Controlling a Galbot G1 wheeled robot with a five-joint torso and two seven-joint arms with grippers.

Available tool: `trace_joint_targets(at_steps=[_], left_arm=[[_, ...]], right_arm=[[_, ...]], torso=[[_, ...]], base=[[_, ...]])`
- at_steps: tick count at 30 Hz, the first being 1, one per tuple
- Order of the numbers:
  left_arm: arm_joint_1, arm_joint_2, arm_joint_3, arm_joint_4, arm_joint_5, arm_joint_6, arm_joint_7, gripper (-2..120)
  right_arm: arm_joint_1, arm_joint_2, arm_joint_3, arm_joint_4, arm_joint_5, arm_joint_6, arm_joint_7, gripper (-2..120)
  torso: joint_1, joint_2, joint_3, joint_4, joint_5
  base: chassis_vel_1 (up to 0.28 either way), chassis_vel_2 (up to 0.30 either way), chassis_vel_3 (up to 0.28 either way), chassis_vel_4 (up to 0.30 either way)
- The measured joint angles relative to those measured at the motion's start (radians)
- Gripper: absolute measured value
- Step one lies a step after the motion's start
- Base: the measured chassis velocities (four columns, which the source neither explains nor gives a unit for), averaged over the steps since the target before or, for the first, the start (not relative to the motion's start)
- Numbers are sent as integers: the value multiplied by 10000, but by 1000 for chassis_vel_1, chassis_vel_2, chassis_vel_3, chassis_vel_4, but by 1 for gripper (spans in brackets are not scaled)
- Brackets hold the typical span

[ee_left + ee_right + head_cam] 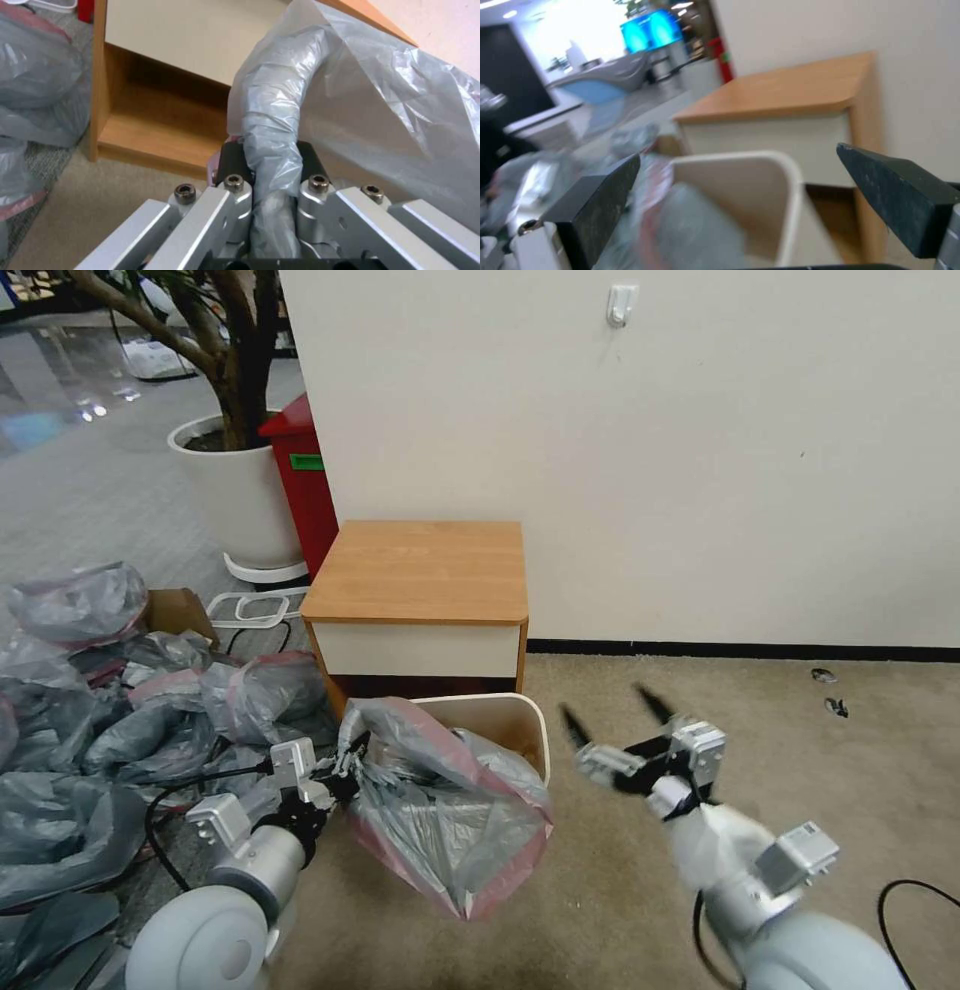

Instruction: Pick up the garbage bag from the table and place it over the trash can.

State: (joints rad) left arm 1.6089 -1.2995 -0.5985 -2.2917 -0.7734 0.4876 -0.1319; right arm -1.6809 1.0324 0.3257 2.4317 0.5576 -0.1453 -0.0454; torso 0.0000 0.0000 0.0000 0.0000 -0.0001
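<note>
The garbage bag, grey translucent plastic with a pink rim band, drapes over the near and left side of the beige trash can, which stands on the carpet in front of the table. My left gripper is shut on a bunched fold of the bag at the can's left rim; the left wrist view shows that fold of the bag pinched between the black pads. My right gripper is open just right of the can, holding nothing. In the right wrist view the can's rim and the bag lie between the spread fingers.
A heap of similar grey bags covers the floor to the left. A white plant pot and a red bin stand behind the table's left side. A wall backs the table. Open carpet lies to the right.
</note>
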Motion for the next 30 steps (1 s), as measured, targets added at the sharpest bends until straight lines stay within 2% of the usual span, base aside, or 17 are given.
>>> trace_joint_targets(at_steps=[6,7,12,16,19,21,24,26,27,28,30], left_arm=[[-2,-21,20,-1,3,0,0,7],[-2,-27,30,0,9,0,0,7],[-23,-40,62,-1,14,0,1,7],[-19,-74,74,-1,22,2,5,7],[6,-102,90,-7,32,2,12,7],[10,-103,90,-9,33,3,14,7],[19,-104,87,-20,34,3,25,7],[20,-105,86,-21,34,3,27,7],[29,-104,85,-24,34,2,33,7],[29,-104,85,-24,34,2,33,7],[41,-104,81,-29,34,3,43,7]], right_arm=[[128,-424,-93,-248,-755,-309,-935,100],[179,-619,-46,-368,-1260,-230,-1328,100],[320,-1045,30,-660,-2351,139,-2019,99],[382,-1052,64,-808,-3189,578,-2379,97],[470,-934,63,-1041,-3818,881,-2559,86],[471,-912,62,-1070,-3865,917,-2568,84],[436,-817,43,-1153,-3967,1034,-2583,69],[434,-799,42,-1167,-3986,1059,-2583,67],[436,-756,41,-1183,-4008,1104,-2583,59],[436,-756,41,-1183,-4008,1104,-2583,59],[434,-732,42,-1187,-4007,1146,-2575,48]], torso=[[0,0,0,1,1],[0,0,0,0,2],[0,-1,1,0,2],[0,0,0,0,2],[0,0,1,1,2],[0,0,0,0,2],[0,0,1,0,1],[0,0,1,0,1],[0,0,0,0,1],[0,0,0,0,1],[0,0,0,0,1]], base=[[0,0,0,0],[0,0,0,0],[0,0,0,0],[0,0,0,0],[0,0,0,0],[0,0,0,0],[0,0,0,0],[0,0,0,0],[0,0,0,0],[0,0,0,0],[0,0,0,0]])
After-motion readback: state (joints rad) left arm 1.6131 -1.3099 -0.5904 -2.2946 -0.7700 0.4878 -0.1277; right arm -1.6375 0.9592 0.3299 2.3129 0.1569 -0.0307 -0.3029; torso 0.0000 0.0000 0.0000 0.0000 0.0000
